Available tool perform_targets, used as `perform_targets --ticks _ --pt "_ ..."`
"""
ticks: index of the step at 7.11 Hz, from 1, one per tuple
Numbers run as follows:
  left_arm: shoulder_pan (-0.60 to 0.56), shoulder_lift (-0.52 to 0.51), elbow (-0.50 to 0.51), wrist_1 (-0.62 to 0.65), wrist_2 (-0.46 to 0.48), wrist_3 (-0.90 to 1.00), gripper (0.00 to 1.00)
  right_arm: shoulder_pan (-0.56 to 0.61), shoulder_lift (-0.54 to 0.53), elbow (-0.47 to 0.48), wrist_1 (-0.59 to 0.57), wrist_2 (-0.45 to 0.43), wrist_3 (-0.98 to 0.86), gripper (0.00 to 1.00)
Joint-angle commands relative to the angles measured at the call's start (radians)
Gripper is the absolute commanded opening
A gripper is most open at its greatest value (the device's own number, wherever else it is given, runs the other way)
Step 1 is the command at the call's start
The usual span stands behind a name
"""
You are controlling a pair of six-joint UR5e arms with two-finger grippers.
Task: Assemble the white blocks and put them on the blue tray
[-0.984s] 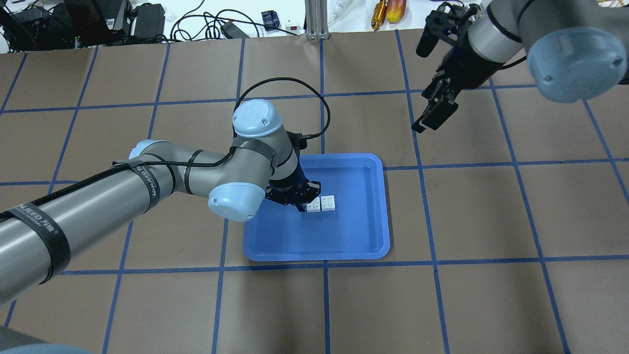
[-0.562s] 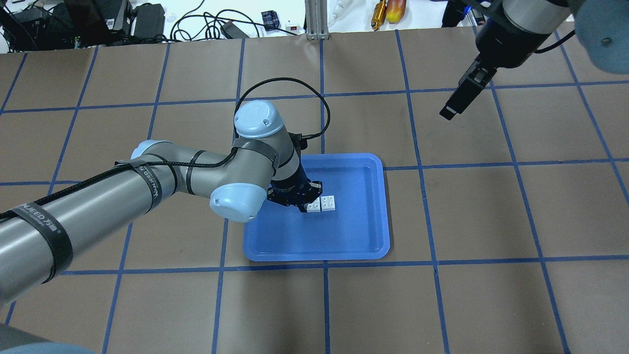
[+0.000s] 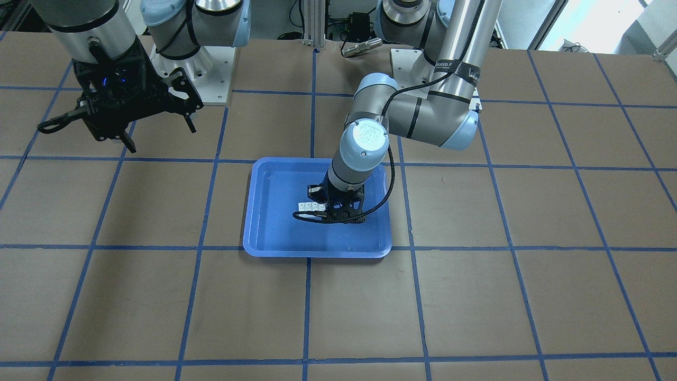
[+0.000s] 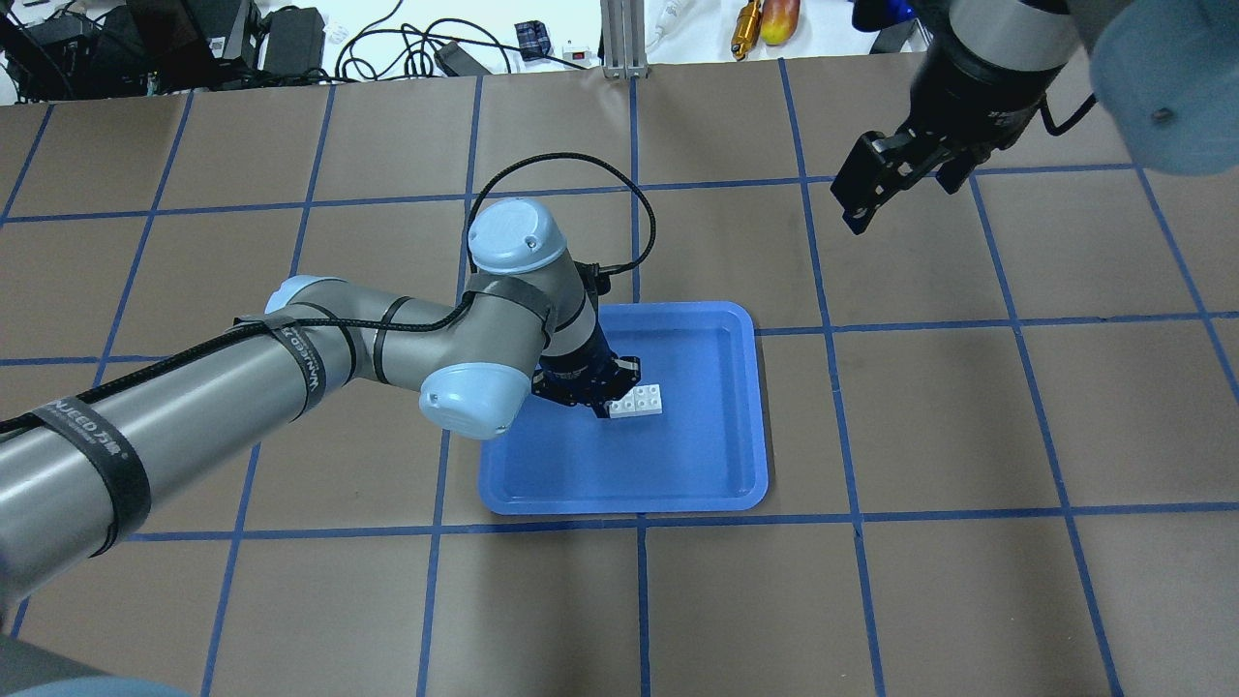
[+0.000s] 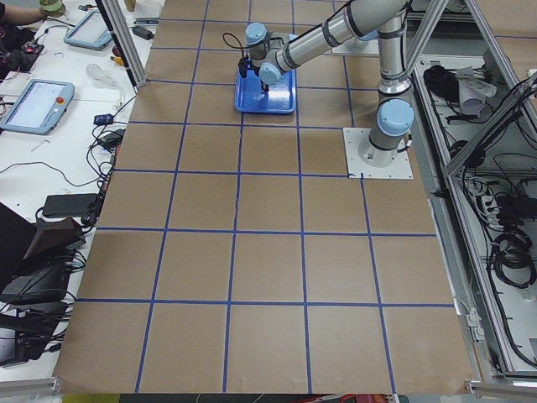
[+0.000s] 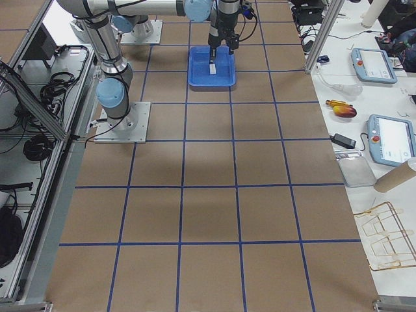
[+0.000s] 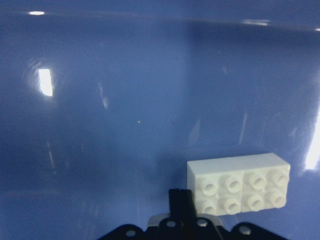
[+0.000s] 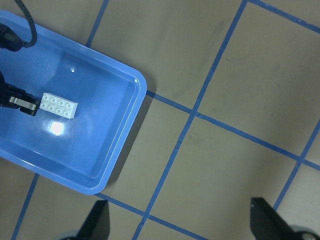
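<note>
The two white blocks [image 4: 636, 400] are joined into one small rectangle lying flat, studs up, in the blue tray [image 4: 716, 474]. My left gripper [image 4: 595, 387] hangs low over the tray right beside the blocks' left end. In the left wrist view one of its fingers [image 7: 180, 202] stands just left of the blocks [image 7: 237, 182], not around them; it is shut. The right wrist view shows the blocks [image 8: 59, 105] on the tray floor [image 8: 115, 150]. My right gripper [image 4: 871, 184] is open and empty, high over the table's far right.
The tray [image 3: 270, 233] sits on a brown table with a blue tape grid. Cables, tools and an aluminium post [image 4: 619, 39] lie beyond the far edge. The arms' base plates [image 3: 211, 69] stand at the robot's side.
My right arm rose and swung, its gripper first going up and right, then turning back left. My left gripper stayed by the blocks, which shifted slightly right.
</note>
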Motion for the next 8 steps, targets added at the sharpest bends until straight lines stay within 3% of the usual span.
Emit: perform_targets --ticks 1,3,5,7,8 --pt "-0.004 0.001 0.0 0.002 0.001 0.004 0.09 0.027 -0.009 0.003 0.0 -0.041 0.127 1.0" --pt "0.013 0.049 0.055 -0.018 0.016 0.027 0.1 0.02 -0.026 0.002 -0.062 -0.041 0.242 1.0" --pt "0.079 0.118 0.11 -0.134 0.158 0.19 0.19 -0.023 -0.02 -0.041 -0.022 -0.038 0.249 1.0" --pt "0.171 0.229 0.213 -0.361 0.165 0.331 0.41 -0.025 -0.023 -0.043 0.016 -0.039 0.365 1.0" --pt "0.22 0.3 0.292 -0.509 0.165 0.335 0.75 -0.025 -0.019 -0.053 0.022 -0.03 0.516 1.0"
